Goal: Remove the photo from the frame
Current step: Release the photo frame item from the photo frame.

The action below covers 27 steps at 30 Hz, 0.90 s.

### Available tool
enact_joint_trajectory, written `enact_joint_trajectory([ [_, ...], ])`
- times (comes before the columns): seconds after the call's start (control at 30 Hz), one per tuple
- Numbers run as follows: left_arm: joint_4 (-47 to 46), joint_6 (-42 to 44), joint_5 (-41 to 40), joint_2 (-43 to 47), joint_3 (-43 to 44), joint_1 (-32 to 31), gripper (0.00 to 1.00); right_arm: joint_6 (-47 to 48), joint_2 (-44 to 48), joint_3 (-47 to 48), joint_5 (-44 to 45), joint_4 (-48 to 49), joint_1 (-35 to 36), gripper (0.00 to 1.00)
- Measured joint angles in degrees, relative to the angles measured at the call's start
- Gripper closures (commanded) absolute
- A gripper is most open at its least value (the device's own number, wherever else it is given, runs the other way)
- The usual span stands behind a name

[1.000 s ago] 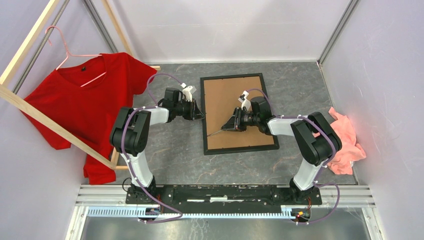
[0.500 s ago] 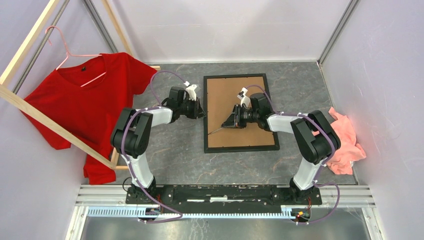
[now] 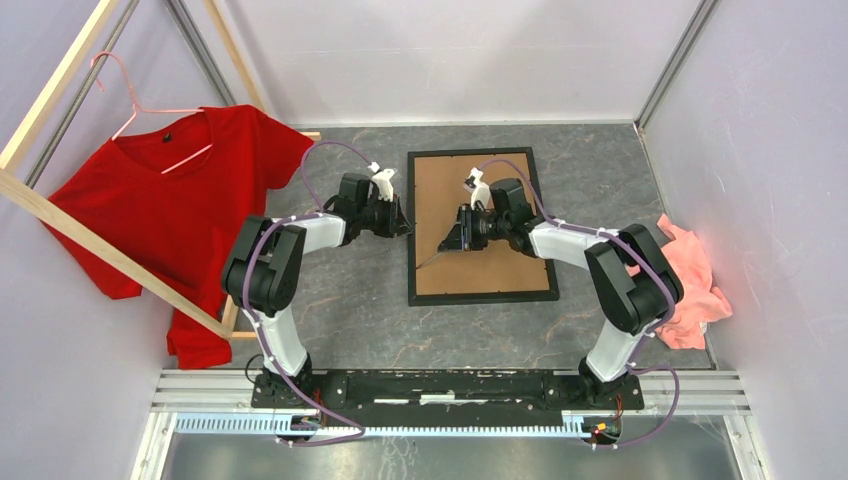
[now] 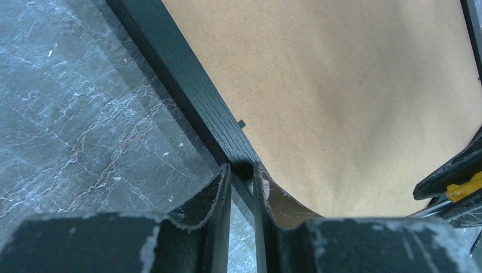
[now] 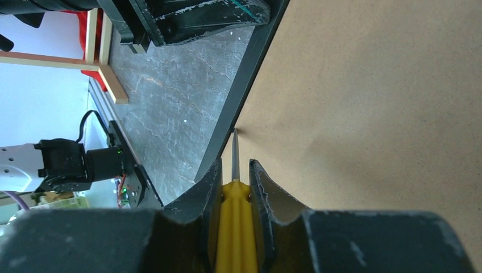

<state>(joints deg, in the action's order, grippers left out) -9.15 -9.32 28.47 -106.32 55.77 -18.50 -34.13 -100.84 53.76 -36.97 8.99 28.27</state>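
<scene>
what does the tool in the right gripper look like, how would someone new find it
On the grey table lies a black frame, face down with its brown backing board up. Over that board the right gripper grips a screwdriver, its thin metal tip at the frame's left inner edge. Its bright yellow handle stands out from the black gripper and brown board.

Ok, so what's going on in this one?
The frame lies face down on the table, brown backing board up. The left gripper is clamped on the frame's left rail. The right gripper holds a yellow-handled screwdriver, its tip at the board's edge beside that rail, apparently working to free the board. The board is still in and the photo is not visible.
</scene>
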Motion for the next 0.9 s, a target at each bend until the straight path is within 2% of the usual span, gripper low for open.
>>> enact_joint_trajectory([
  [0.17, 0.02, 0.00, -0.02, 0.00, 0.00, 0.00, 0.75, 2.49, 1.14, 0.79, 2.12, -1.64, 1.40, 1.00],
  [0.37, 0.02, 0.00, -0.09, 0.00, 0.00, 0.00, 0.75, 0.74, 1.20, 0.07, 2.03, -0.22, 1.46, 1.00],
  [0.9, 0.00, -0.33, -2.40, 0.44, 0.00, -0.66, 0.76, -19.17, -2.34, -12.76, -6.99, 20.52, -2.34, 1.00],
])
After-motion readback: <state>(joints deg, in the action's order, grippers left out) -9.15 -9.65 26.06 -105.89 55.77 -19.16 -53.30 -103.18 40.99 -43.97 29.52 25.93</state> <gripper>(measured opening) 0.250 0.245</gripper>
